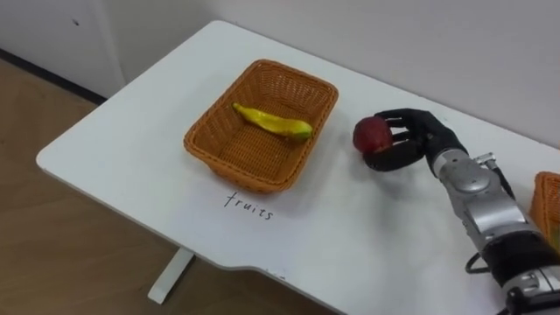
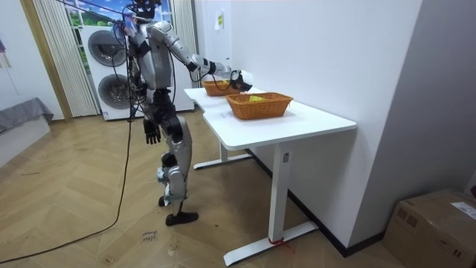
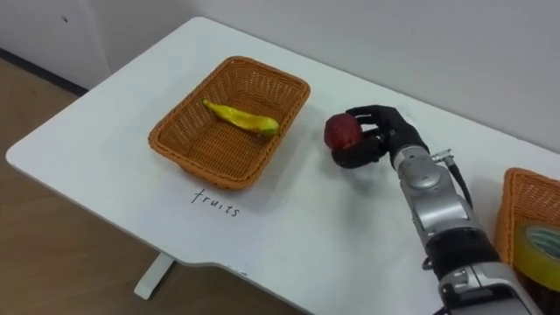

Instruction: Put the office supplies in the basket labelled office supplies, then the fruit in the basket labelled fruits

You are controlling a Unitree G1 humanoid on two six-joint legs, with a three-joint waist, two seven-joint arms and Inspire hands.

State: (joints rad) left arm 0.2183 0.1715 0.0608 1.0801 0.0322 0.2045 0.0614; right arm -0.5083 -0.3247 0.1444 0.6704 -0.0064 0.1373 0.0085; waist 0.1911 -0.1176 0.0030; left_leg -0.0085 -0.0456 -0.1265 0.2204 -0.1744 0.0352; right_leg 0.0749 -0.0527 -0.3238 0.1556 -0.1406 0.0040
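The right hand [image 1: 418, 136], a black five-fingered hand on a silver forearm, is seen curled round a dark red round apple [image 1: 372, 134], which is gripped between thumb and fingers. Hand and apple are held over the white rectangular table [image 1: 350, 236], just beside the right-hand rim of the nearer basket's neighbour, apart from it. Nearest the robot, at the table's right edge, part of an orange woven wicker basket [image 3: 512, 210] is shown, and a yellow-green roll of tape [image 3: 538, 249] is lying in it. Towards the left, a handwritten black word [image 1: 248, 205] is marked on the tabletop, directly in front of a second orange woven wicker basket [image 1: 241, 173], rectangular and open-topped. A yellow banana with a greenish tip [image 1: 271, 122] is laid across that basket's floor. In the room view, the robot is seen standing at the table's long side, and the left hand [image 2: 152, 132] is hung at its side with fingers loose. Behind it, two stacked white washing machines [image 2: 108, 67] are placed by the window.
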